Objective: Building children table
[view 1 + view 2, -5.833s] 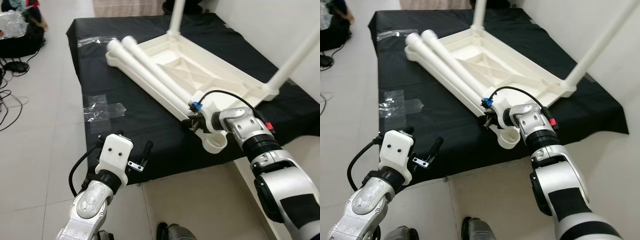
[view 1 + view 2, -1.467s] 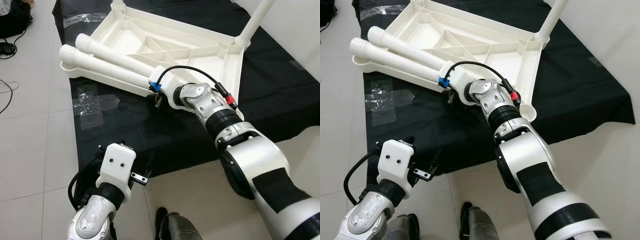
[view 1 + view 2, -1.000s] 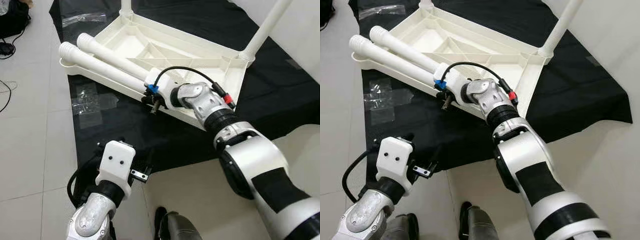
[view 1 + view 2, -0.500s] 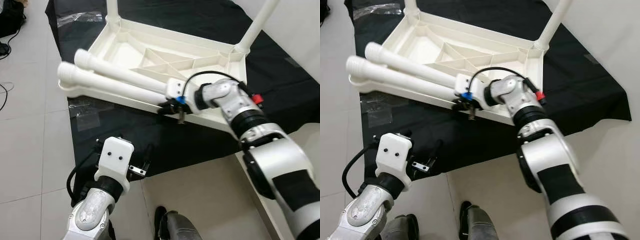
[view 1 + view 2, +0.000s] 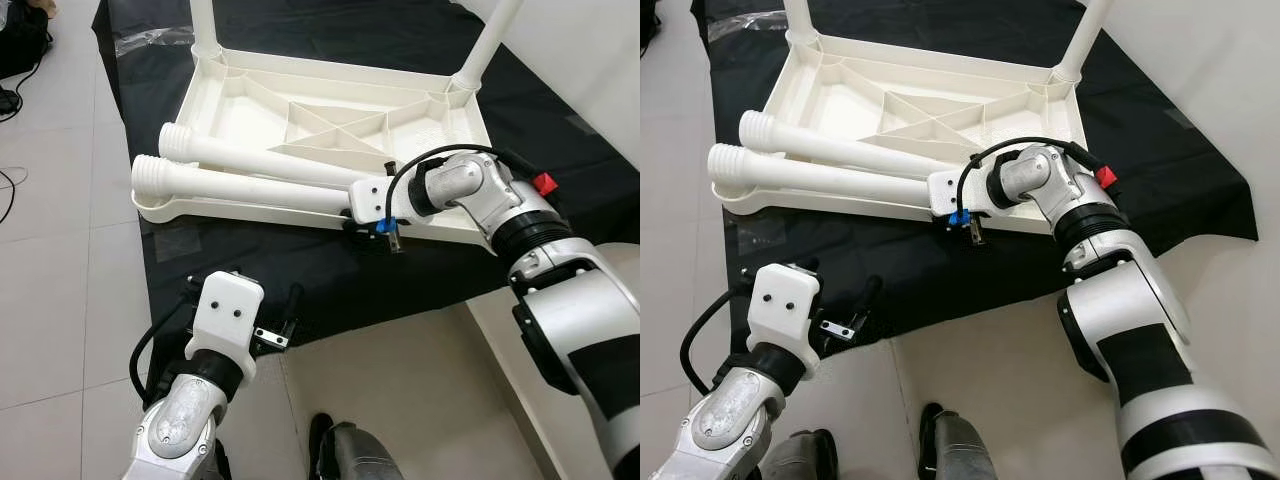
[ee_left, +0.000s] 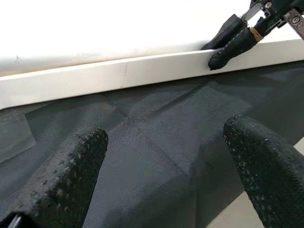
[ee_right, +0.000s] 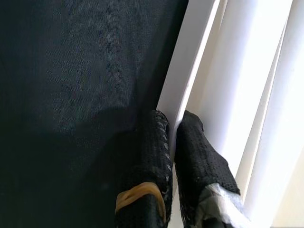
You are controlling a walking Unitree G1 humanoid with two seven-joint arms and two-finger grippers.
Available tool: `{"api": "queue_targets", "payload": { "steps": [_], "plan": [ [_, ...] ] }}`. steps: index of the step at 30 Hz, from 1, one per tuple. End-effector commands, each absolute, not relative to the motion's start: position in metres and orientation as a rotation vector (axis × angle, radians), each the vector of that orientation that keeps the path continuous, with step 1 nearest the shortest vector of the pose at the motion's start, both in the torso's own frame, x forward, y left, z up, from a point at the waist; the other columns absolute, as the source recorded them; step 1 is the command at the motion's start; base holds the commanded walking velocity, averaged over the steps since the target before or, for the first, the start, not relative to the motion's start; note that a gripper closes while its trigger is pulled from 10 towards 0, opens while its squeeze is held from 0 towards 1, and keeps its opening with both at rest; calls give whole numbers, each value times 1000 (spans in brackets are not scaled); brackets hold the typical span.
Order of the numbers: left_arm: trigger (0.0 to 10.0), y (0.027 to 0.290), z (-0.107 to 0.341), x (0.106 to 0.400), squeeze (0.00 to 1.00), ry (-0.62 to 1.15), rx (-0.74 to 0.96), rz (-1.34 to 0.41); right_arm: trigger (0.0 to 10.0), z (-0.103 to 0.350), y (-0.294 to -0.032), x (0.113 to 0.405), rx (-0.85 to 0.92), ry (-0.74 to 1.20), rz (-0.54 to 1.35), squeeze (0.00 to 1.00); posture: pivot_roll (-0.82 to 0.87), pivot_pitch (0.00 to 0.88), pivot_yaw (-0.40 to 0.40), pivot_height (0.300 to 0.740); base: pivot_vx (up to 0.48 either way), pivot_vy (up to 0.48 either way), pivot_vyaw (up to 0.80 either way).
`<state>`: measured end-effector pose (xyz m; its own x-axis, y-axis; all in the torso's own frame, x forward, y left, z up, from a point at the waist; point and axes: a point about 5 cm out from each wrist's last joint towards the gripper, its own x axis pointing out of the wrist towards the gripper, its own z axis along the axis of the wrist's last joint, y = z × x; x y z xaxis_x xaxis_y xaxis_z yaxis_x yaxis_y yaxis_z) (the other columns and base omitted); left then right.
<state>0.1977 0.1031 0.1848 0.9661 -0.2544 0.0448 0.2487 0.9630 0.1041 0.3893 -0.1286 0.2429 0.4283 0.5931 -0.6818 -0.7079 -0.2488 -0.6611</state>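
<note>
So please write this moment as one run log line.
right tool: shut on tabletop rim | left tool: open, over black cloth | loose legs: two, lying in tabletop | fitted legs: two

Right gripper [image 7: 172, 142] reaches forward, fingers pinched nearly together; left gripper [image 6: 166, 171] hangs low, fingers spread.

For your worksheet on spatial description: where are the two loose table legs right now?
The two loose table legs lie side by side along the near rim of the upturned tabletop on the black cloth, beside the right tool.
</note>
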Motion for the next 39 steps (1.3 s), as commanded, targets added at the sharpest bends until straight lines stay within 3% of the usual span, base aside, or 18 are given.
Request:
{"api": "queue_targets", "payload": {
  "steps": [1,6,7,10,11,17,18,19,20,24,26,34,37,38,39],
  "plan": [
    [10000,102,179,197,0,-34,100,-262,0,228,-130,384,-1500,178,1322,0,-4,247,-140,740,0,0,0],
    [10000,102,179,197,0,-33,101,-260,0,235,-132,384,-1556,172,1321,0,-4,245,-141,740,0,0,0],
    [10000,102,179,198,0,-33,102,-259,10000,238,-132,384,-1554,161,1317,0,-9,240,-139,740,0,0,0],
    [10000,102,178,198,0,-33,102,-259,10000,238,-131,385,-1531,152,1312,0,-5,238,-139,740,0,0,0],
    [10000,102,178,198,0,-33,102,-261,10000,238,-130,385,-1497,145,1310,1000,-5,238,-139,740,0,0,0],
    [10000,102,178,199,0,-36,105,-264,10000,240,-129,385,-1472,114,1297,1000,2,222,-135,740,0,0,0],
    [10000,102,178,200,0,-37,107,-264,10000,244,-130,386,-1470,100,1290,188,3,218,-135,740,0,0,0],
    [10000,103,178,200,0,-38,110,-263,10000,247,-130,386,-1467,92,1287,188,3,218,-135,740,0,0,0],
    [10000,103,178,201,0,-39,114,-264,10000,253,-132,386,-1435,90,1290,0,4,212,-134,740,0,0,0],
    [10000,103,178,202,0,-43,117,-265,10000,267,-137,385,-1342,96,1318,0,7,200,-132,740,0,0,0],
    [10000,104,178,207,0,-49,119,-264,10000,287,-154,380,-1184,132,1381,0,5,183,-121,740,0,0,0],
    [10000,104,177,209,0,-54,122,-268,10000,302,-166,379,-1076,96,1358,0,2,178,-115,740,0,0,0],
    [10000,104,175,214,0,-62,126,-275,10000,326,-178,381,-750,-58,1241,0,0,142,-103,740,0,0,0],
    [10000,104,175,214,0,-62,126,-275,10000,326,-178,381,-750,-58,1241,0,0,142,-103,740,0,0,0],
    [10000,104,175,216,0,-64,125,-276,10000,330,-178,385,-632,-92,1186,0,0,142,-103,740,0,0,0]
  ]
}}
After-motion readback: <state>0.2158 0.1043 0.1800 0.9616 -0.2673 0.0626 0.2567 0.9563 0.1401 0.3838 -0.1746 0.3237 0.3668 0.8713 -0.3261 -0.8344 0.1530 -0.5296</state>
